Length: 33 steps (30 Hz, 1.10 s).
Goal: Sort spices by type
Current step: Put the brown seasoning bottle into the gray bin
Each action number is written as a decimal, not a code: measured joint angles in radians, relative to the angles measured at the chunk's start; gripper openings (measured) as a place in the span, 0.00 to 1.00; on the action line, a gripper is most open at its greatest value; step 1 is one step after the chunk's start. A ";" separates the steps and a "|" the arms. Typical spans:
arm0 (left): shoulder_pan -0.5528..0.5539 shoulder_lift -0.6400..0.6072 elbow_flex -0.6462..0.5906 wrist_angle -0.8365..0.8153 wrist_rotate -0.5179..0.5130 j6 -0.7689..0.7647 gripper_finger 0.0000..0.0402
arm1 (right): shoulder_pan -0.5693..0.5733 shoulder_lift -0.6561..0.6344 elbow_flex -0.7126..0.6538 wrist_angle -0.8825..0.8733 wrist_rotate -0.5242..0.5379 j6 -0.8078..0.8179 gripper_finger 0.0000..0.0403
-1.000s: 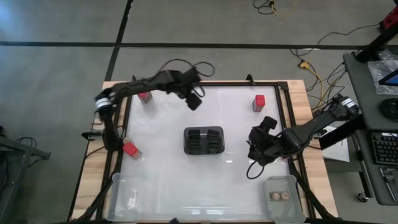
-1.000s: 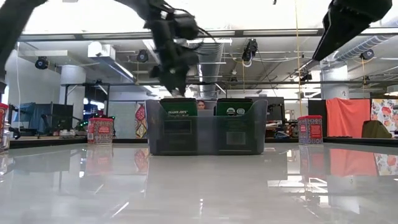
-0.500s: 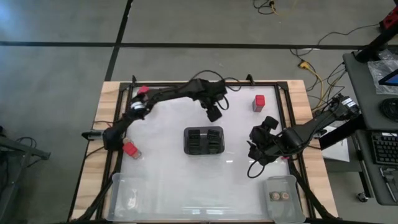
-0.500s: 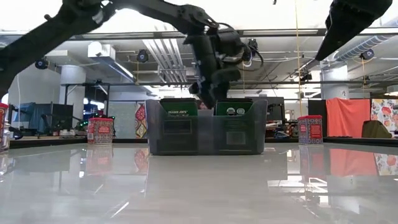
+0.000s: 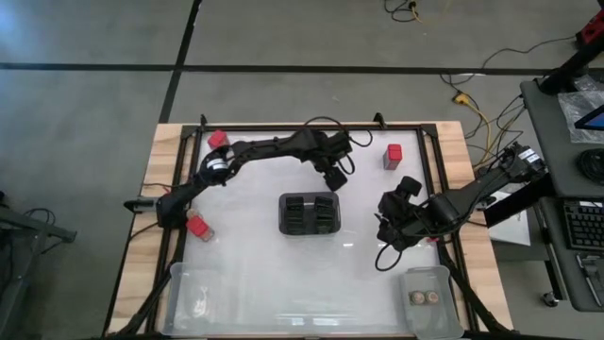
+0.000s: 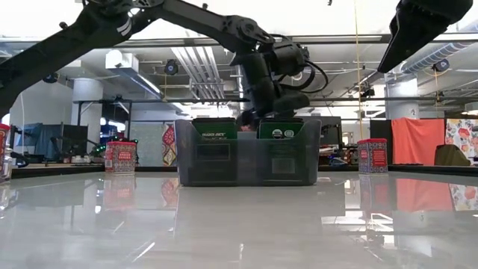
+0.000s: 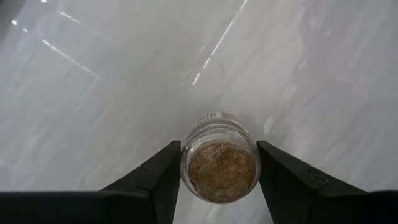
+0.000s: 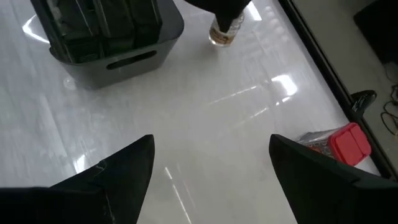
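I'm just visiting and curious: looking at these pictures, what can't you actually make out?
- What fills the slotted holder: in the high view its slots are just dark.
- What lies in the left clear bin: high view, too small and faint.
- The label on the jar held by the left gripper: wrist view shows only a sliver.
- The right gripper: the low view cuts it off at the top edge.

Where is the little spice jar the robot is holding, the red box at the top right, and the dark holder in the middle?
spice jar [image 7: 221, 163], left wrist view, on its brown contents.
red box [image 5: 394, 155], high view, on its top.
dark holder [image 5: 310, 214], high view, on its slotted top.
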 joint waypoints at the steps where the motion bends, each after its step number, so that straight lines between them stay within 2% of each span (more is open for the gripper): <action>1: 0.000 0.000 0.000 0.006 0.000 -0.002 0.44 | 0.000 0.000 0.000 0.000 0.000 -0.009 0.76; 10: -0.015 0.000 -0.004 0.041 0.001 0.000 0.45 | -0.003 0.000 0.000 0.044 0.001 -0.100 0.80; 21: -0.026 -0.001 -0.005 0.072 0.001 0.014 0.59 | -0.057 0.000 -0.001 0.087 -0.008 -0.177 0.82; 24: -0.026 -0.003 0.009 0.024 -0.001 0.048 0.61 | -0.066 0.003 -0.001 0.096 -0.009 -0.217 0.81; 29: -0.029 -0.072 0.029 -0.067 -0.059 0.102 0.61 | -0.114 0.020 -0.001 0.177 -0.029 -0.413 0.80; 33: -0.033 -0.181 -0.020 -0.100 -0.111 0.135 0.61 | -0.206 0.041 -0.002 0.294 -0.156 -0.606 0.81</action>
